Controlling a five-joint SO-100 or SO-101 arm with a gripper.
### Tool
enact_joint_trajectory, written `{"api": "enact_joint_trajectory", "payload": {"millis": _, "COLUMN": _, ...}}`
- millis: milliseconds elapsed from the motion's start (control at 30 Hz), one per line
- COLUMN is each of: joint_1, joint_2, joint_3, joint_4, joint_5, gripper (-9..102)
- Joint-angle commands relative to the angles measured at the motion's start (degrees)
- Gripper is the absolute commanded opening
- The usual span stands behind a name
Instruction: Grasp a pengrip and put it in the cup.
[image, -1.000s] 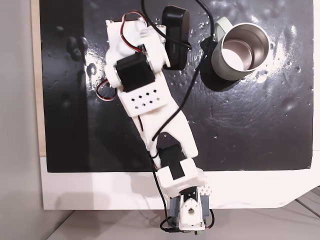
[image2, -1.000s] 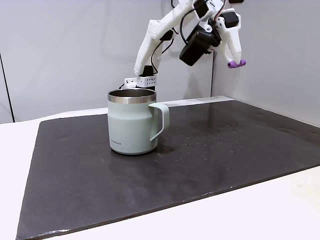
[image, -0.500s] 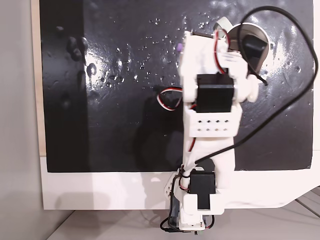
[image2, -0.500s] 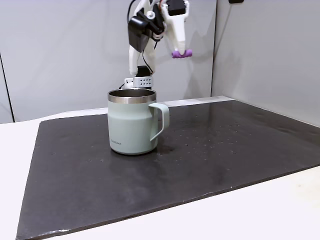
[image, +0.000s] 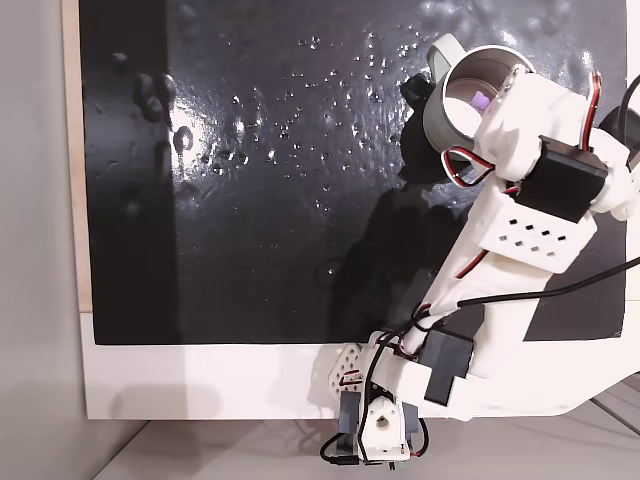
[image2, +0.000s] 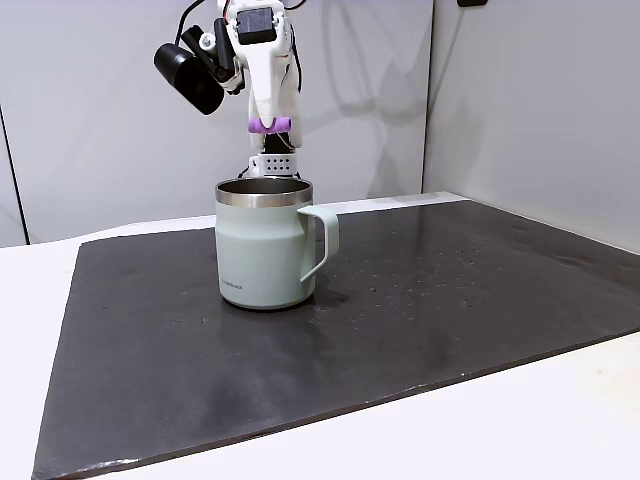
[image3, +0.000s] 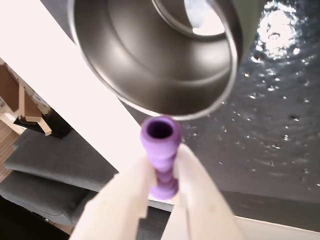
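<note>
The gripper (image3: 161, 187) pinches the pengrip (image3: 160, 150) between its two pale fingers (image3: 131, 192), the purple tube held crosswise with one open end poking out past the fingertips. In a fixed view from the side the pengrip (image2: 270, 125) hangs in the air above the cup (image2: 265, 245), clear of the steel rim and over its far side (the grasp, then, looks done). The cup stands upright on the dark mat (image2: 420, 300), handle to the right in that view. From above, a purple spot (image: 482, 99) shows over the cup's shiny inside (image: 460, 100). What seems left: lower a little, centre over the mouth, release.
</note>
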Motion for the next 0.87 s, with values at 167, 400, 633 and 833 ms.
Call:
{"api": "enact_joint_trajectory", "payload": {"millis": 167, "joint_1": 0.9, "joint_2": 1.2, "joint_3": -3.9, "joint_4": 0.5, "joint_5": 0.2, "gripper": 20}}
{"api": "enact_joint_trajectory", "payload": {"millis": 400, "joint_1": 1.5, "joint_2": 3.1, "joint_3": -3.9, "joint_4": 0.5, "joint_5": -0.4, "gripper": 27}}
{"api": "enact_joint_trajectory", "payload": {"millis": 633, "joint_1": 1.6, "joint_2": 4.0, "joint_3": -1.6, "joint_4": 0.5, "joint_5": -0.8, "gripper": 27}}
{"api": "enact_joint_trajectory", "payload": {"millis": 833, "joint_1": 0.6, "joint_2": 4.9, "joint_3": -0.4, "joint_4": 0.5, "joint_5": -0.6, "gripper": 26}}
